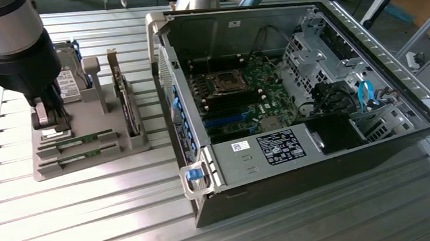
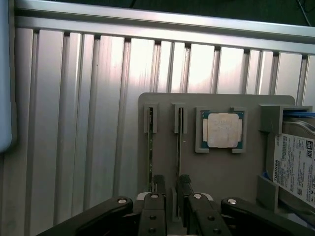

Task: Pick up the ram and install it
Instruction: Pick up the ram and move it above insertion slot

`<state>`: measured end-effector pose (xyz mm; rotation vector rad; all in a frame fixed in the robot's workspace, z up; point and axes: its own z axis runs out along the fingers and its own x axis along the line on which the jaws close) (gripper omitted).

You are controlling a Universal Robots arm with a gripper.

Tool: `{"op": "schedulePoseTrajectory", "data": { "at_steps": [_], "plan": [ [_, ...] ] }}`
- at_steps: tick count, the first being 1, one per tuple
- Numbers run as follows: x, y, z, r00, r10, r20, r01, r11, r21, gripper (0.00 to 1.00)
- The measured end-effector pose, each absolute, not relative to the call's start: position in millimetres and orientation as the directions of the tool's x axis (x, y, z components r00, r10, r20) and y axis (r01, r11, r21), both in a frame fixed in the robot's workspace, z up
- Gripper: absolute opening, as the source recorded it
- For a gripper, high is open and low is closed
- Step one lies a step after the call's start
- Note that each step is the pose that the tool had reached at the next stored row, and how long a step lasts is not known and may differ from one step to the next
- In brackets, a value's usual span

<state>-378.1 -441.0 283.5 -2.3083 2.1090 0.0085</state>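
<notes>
Two ram sticks stand on edge in slots of the grey holder [image 1: 88,173]. One ram stick [image 1: 74,142] is farther back and the other [image 1: 80,159] is nearer the holder's front. In the wrist view they appear as thin green edges [image 2: 150,147] [image 2: 179,147]. My gripper [image 1: 52,128] hangs low over the end of the sticks at the exterior view's left. It [image 2: 171,189] is open, with dark fingertips [image 2: 158,184] apart and nothing held between them. The open computer case [image 1: 370,143] with its motherboard [image 1: 236,96] lies at the exterior view's right.
The holder also carries a silver processor chip [image 2: 221,130], a hard drive [image 2: 295,167] and an upright expansion card [image 1: 127,104]. All of it rests on a ribbed aluminium table [image 1: 92,222]. A pale blue object [image 2: 4,73] lies beside the holder.
</notes>
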Motion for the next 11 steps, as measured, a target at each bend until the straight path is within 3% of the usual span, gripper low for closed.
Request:
{"op": "schedulePoseTrajectory", "data": {
  "at_steps": [11],
  "plan": [
    [-378.1,-442.6,274.8,0.09,-0.996,-0.014,-0.996,-0.09,-0.007,0.25]
  ]
}}
